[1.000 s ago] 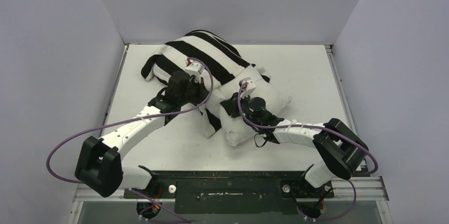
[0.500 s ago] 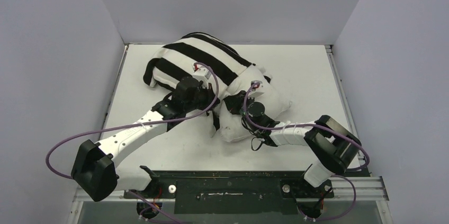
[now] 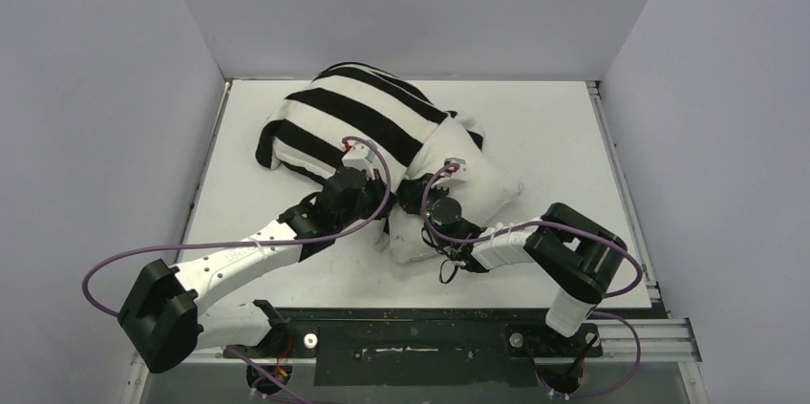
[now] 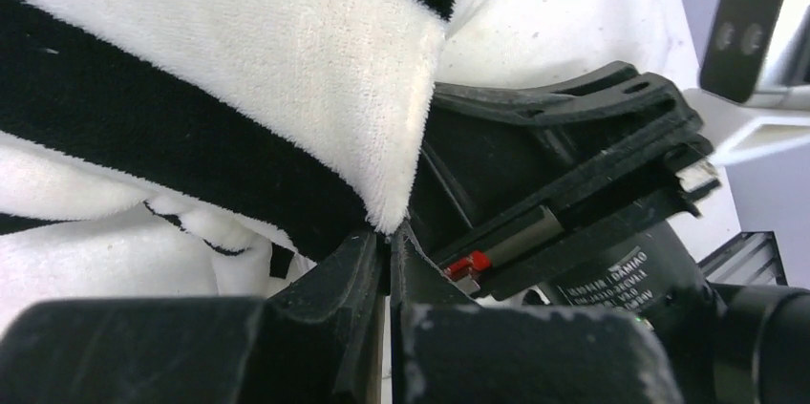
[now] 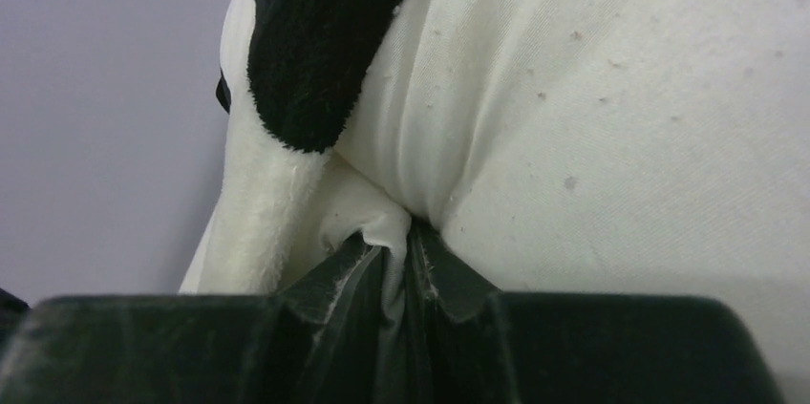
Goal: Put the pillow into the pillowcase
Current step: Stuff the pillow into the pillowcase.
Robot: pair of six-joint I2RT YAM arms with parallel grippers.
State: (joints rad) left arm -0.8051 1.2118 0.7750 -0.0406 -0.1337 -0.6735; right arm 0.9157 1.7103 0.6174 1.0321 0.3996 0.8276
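Pillow (image 3: pixel 473 180) half-sheathed toward the far edge of the table (image 3: pixel 564 127): the striped pillowcase (image 3: pixel 353 117) covers its far-left part, and the near-right end lies bare. Your left gripper (image 4: pixel 387 251) is pinched tight on the very lip of the pillowcase hem. Your right gripper (image 5: pixel 399 256) is clamped on a small fold of smooth white cloth, by its look the pillow's own skin rather than the case.

That is your chief risk: pull with the right and you may drag the pillow out instead of drawing the case over it. The left's bite is thin, and the plush hem could slide free under load. The two wrists sit just beside each other, so a crossing move could knock them together.

From above, both grips are hidden under the wrists and the arms cover the mouth of the case. You cannot tell how deep the pillow sits inside.
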